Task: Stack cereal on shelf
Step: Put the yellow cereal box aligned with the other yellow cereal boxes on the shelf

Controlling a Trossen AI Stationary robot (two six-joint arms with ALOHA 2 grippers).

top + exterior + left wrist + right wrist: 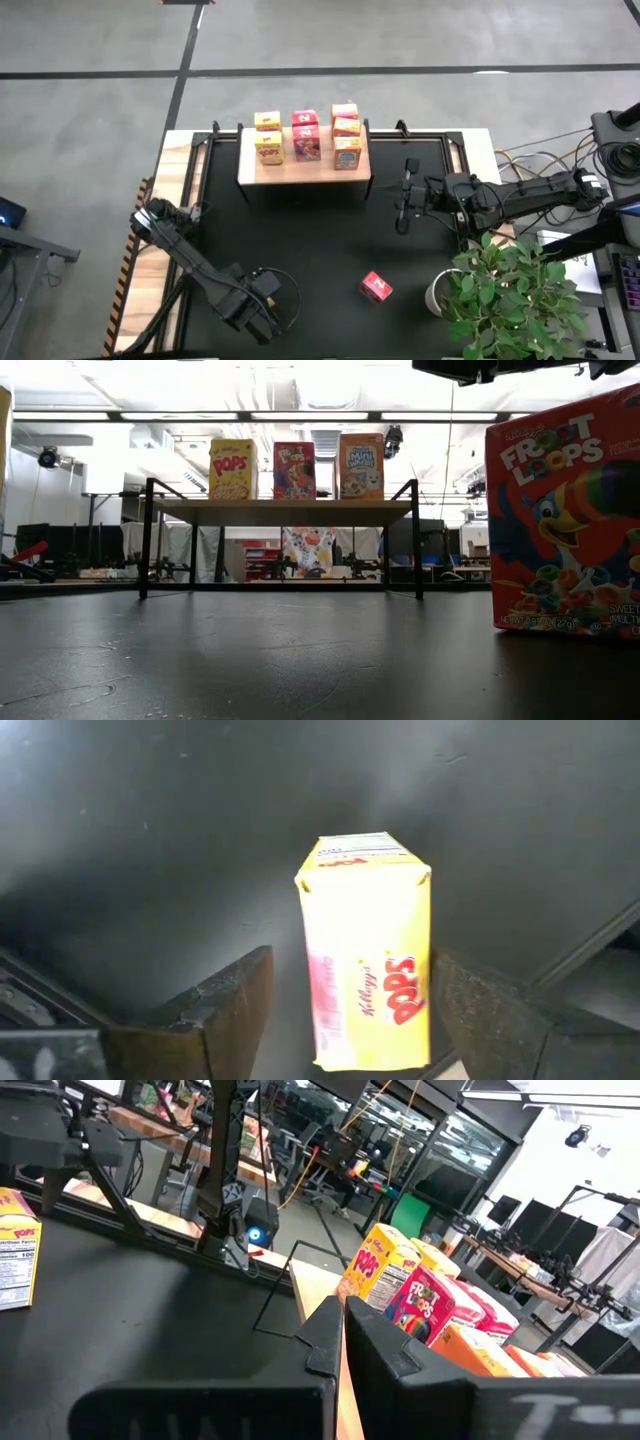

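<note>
The small yellow cardboard cereal box (368,955) stands upright on the black mat (300,250) at the near left, directly between the left gripper (350,1020)'s parted fingers, untouched. The right gripper (403,197), fingers together, waits beside the light wooden shelf (303,168).

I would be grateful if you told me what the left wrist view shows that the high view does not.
Only the left wrist view: a yellow cardboard Pops cereal box between the left gripper's open fingers. Only the high view: the light wooden shelf carrying yellow, pink-red and orange boxes, a lone pink-red box on the mat, and the shut right gripper. Both: the black mat.
</note>
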